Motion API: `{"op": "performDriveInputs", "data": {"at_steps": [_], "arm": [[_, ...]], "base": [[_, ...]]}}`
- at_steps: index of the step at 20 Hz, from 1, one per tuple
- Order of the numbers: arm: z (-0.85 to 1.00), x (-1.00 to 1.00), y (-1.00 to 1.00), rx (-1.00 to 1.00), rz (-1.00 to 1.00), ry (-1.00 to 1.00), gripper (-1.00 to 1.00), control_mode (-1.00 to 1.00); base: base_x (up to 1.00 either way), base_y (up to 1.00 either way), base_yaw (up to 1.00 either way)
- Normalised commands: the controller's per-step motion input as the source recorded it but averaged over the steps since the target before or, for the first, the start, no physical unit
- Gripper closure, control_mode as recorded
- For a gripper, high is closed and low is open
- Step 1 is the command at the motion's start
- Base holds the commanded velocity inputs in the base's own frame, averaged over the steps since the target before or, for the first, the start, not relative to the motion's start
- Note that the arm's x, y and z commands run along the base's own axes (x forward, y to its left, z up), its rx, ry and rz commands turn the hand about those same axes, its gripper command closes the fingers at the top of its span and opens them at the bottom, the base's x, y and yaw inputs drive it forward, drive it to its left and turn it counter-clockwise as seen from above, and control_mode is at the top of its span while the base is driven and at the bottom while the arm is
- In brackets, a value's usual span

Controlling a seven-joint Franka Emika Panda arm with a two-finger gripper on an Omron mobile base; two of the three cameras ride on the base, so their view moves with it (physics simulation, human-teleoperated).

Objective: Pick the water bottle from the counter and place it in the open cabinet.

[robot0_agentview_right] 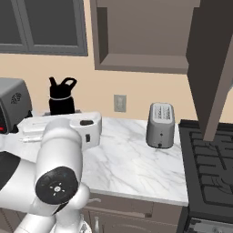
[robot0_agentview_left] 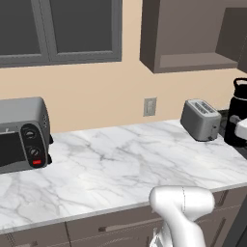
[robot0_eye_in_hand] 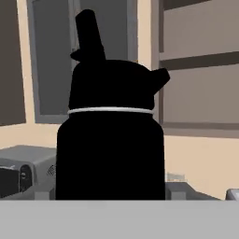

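Even, soft rendered light, sharp throughout (faint shadows on the counter), no glare.

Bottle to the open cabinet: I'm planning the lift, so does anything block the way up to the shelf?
Nothing visible does. The bottle is held up in the hand, seen close up in the hand view. The cabinet hangs above and to one side, its door swung open. The toaster sits low on the counter, below that path.

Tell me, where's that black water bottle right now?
The water bottle is held up at the right edge of the left base view, just right of the toaster; in the hand view it looms close ahead.
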Motion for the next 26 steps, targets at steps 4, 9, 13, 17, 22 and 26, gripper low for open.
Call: {"op": "performDriveInputs", "data": {"at_steps": [4,9,13,17,22,26], "arm": [[0.0,0.19,0.0,0.18,-0.3,-0.01,1.0,-1.0],[0.0,0.22,0.0,0.01,-0.28,0.0,1.0,-1.0],[0.0,0.17,0.0,0.0,-0.21,0.01,1.0,-1.0],[0.01,0.02,-0.11,0.0,-0.13,0.01,1.0,-1.0],[0.09,0.0,-0.17,0.0,-0.07,0.0,1.0,-1.0],[0.14,0.0,-0.18,0.0,-0.04,0.0,1.0,-1.0]], "base": [[0.0,0.0,0.0],[0.0,0.0,0.0],[0.0,0.0,0.0],[0.0,0.0,0.0],[0.0,0.0,0.0],[0.0,0.0,0.0]]}}
